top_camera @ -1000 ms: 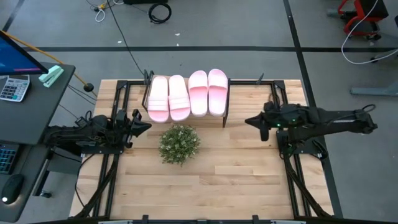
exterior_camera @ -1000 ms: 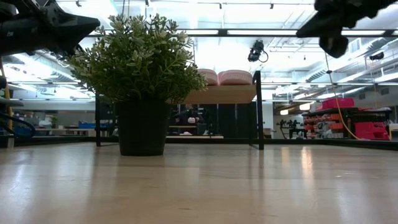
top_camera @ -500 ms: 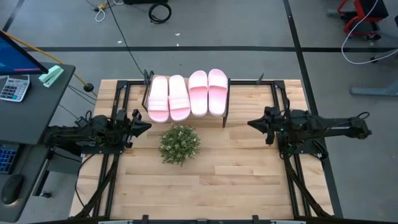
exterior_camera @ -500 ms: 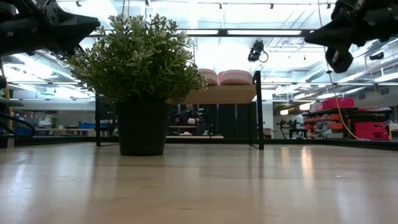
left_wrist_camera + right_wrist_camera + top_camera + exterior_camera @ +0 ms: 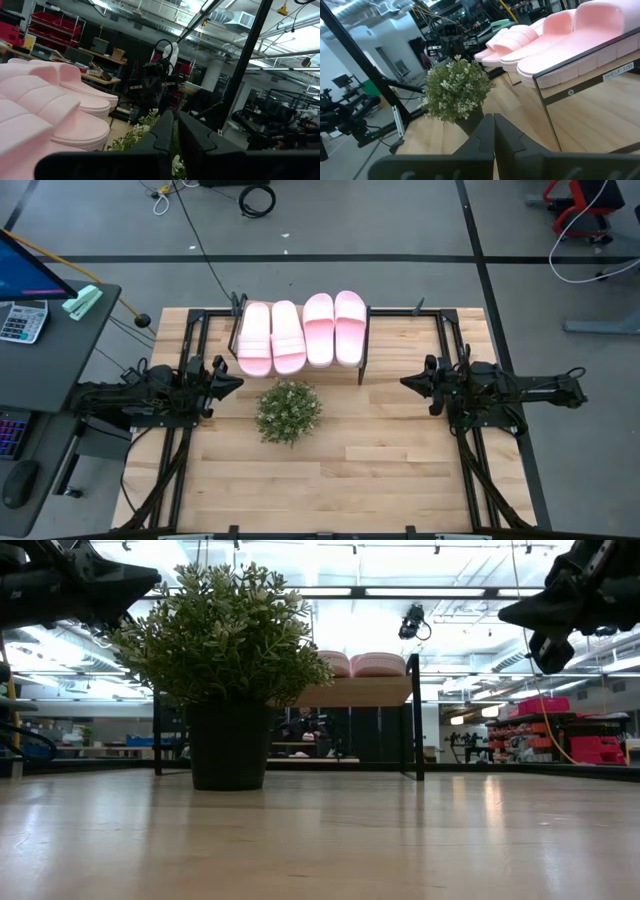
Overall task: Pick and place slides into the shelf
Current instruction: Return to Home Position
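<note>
Several pale pink slides [image 5: 300, 335] lie side by side on the top board of the shelf [image 5: 364, 352] at the table's far middle. The low view shows them as pink humps [image 5: 365, 664] on the board [image 5: 355, 692]. They also show in the left wrist view [image 5: 55, 112] and the right wrist view [image 5: 560, 30]. My left gripper [image 5: 228, 383] hovers left of the shelf, pointing right, its fingers [image 5: 165, 132] parted by a narrow slit with nothing between them. My right gripper [image 5: 405, 383] hovers right of the shelf, pointing left, shut and empty [image 5: 494, 120].
A bushy green plant [image 5: 288, 412] in a black pot [image 5: 228, 745] stands on the table just in front of the shelf, between the two grippers. Black frame rails [image 5: 470, 470] run along the table's left and right sides. A desk with a calculator [image 5: 22, 320] stands off the left edge.
My right gripper has sunk toward the table and drawn back a little toward the right edge. Its fingers have tipped from slanting downward to about level. It stays shut. The slides, shelf and plant have kept still.
</note>
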Robot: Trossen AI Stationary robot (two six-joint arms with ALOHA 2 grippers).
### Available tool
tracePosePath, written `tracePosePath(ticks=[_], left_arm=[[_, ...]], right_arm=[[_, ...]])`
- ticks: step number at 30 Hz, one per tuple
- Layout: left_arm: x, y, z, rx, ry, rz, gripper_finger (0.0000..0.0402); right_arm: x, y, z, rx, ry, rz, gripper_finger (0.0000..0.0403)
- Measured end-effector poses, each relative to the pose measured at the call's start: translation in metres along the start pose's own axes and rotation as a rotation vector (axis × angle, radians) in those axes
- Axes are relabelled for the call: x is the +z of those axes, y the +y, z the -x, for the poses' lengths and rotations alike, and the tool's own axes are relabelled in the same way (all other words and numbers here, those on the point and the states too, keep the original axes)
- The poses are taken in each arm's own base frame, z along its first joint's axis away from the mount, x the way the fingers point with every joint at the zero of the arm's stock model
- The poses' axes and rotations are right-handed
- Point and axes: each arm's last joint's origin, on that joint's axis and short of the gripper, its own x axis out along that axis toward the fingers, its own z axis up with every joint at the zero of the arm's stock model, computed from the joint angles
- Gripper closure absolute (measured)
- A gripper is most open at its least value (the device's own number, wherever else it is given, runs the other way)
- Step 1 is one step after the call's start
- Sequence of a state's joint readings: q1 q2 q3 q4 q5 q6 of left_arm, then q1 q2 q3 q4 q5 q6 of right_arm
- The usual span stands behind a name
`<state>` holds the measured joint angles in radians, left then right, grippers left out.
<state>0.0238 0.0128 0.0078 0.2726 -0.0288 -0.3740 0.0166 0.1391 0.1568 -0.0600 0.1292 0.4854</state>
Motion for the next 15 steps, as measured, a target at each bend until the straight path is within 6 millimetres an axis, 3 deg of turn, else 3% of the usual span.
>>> tracePosePath(ticks=[15], left_arm=[[-0.0001,0.0,0.0,0.0,0.0,-0.001,0.0382]], right_arm=[[-0.0088,-0.0056,0.0072,0.01,-0.011,0.061,0.0403]])
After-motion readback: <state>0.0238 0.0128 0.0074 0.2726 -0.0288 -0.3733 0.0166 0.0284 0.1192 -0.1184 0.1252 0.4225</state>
